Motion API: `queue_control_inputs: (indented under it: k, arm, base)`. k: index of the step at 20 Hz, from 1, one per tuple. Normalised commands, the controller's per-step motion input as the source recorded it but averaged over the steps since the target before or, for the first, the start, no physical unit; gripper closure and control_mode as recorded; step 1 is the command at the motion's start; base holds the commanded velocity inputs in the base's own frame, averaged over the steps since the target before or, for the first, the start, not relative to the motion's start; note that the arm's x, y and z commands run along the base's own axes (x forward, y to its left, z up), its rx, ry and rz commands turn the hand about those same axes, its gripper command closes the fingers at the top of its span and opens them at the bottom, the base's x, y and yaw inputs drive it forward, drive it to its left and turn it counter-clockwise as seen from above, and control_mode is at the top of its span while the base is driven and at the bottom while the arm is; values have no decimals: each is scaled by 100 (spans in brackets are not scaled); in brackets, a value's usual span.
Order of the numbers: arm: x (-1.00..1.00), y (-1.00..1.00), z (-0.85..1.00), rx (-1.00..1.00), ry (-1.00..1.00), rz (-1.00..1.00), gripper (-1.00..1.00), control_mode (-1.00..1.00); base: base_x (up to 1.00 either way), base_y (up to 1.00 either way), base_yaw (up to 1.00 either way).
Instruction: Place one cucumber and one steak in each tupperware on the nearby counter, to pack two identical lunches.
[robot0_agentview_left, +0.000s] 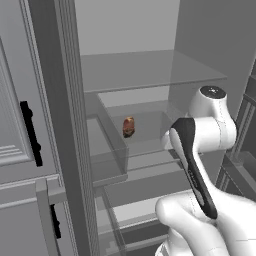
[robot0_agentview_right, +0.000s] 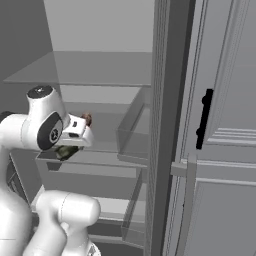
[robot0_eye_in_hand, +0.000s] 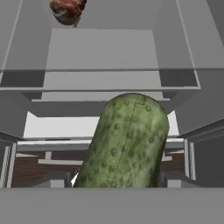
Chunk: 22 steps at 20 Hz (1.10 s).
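A green, bumpy cucumber (robot0_eye_in_hand: 127, 144) rises from the bottom of the hand view, hanging above the fridge shelves and covering my fingertips. In the right base view a bit of the cucumber (robot0_agentview_right: 70, 151) shows under my hand, and my gripper (robot0_agentview_right: 64, 149) is shut on it. A reddish-brown steak (robot0_agentview_left: 128, 126) lies farther back in a clear compartment inside the fridge. The steak (robot0_eye_in_hand: 68, 9) sits at the top left of the hand view, apart from the gripper, and the steak (robot0_agentview_right: 87, 119) peeks out just behind my hand. The tupperware and the counter are out of view.
I am reaching into an open grey fridge with glass shelves (robot0_agentview_left: 150, 70) and a clear drawer wall (robot0_agentview_left: 107, 130). A tall grey upright (robot0_agentview_left: 65, 125) borders the opening. Beside it is a panelled door with a black handle (robot0_agentview_right: 204, 120).
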Motion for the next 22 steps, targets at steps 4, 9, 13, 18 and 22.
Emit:
queue_control_inputs:
  k: [4,9,13,18,22]
  arm:
    - [-40,0,2,0,0,11,100,-100]
    - [0,0,0,0,0,0,100,-100]
    - [-2,0,0,0,0,0,100,-100]
    - [-4,0,0,0,0,0,100,100]
    - [0,0,0,0,0,0,100,100]
  base:
    - [0,0,0]
    - [0,0,0]
    - [0,0,0]
    - [-68,-7,0]
    - [-100,-5,0]
